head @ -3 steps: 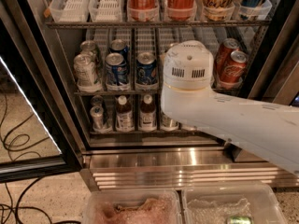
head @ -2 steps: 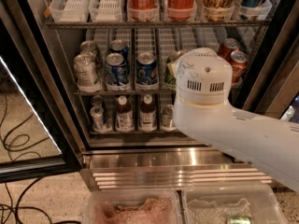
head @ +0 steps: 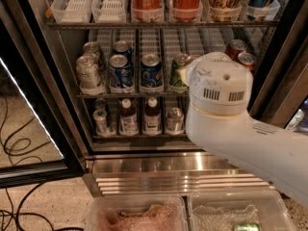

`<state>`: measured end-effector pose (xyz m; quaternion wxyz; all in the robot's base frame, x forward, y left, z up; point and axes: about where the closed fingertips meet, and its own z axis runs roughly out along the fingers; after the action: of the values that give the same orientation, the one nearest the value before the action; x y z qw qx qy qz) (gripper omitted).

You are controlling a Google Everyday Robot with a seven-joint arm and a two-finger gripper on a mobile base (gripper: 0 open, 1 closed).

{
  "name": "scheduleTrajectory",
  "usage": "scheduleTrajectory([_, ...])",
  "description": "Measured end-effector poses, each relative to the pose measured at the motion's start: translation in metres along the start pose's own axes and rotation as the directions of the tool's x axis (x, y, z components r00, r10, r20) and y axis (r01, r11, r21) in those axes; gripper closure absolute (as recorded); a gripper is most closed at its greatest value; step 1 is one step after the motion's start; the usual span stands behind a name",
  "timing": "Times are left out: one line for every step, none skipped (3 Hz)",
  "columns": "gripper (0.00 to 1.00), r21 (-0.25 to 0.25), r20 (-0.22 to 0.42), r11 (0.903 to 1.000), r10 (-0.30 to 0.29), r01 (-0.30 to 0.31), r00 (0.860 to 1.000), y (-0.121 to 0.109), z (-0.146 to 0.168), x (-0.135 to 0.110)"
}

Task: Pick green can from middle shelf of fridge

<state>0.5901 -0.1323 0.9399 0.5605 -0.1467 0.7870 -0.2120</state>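
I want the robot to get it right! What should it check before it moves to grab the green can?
1. Fridge door open: ok.
2. Green can upright on the middle shelf: ok.
3. Tool level with the can, at its right side: ok.
4. Tool's hold on the can: none.
5. Neighbouring Pepsi can apart from the arm: ok.

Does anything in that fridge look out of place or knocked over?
Nothing stands out: cans on the middle shelf stand upright, green can included. The white arm is by it.
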Motion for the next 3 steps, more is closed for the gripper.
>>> scheduleTrajectory([1.00, 0.013, -0.030, 0.9999, 0.005, -0.005, 1.000, -0.009, -0.016, 0.016])
scheduleTrajectory([1.00, 0.021, -0.055, 0.9997, 0.018, -0.017, 0.998, -0.014, -0.031, 0.030])
scheduleTrajectory([1.00, 0.014, -0.065, 0.9993, 0.035, -0.034, 0.997, -0.016, -0.043, 0.038])
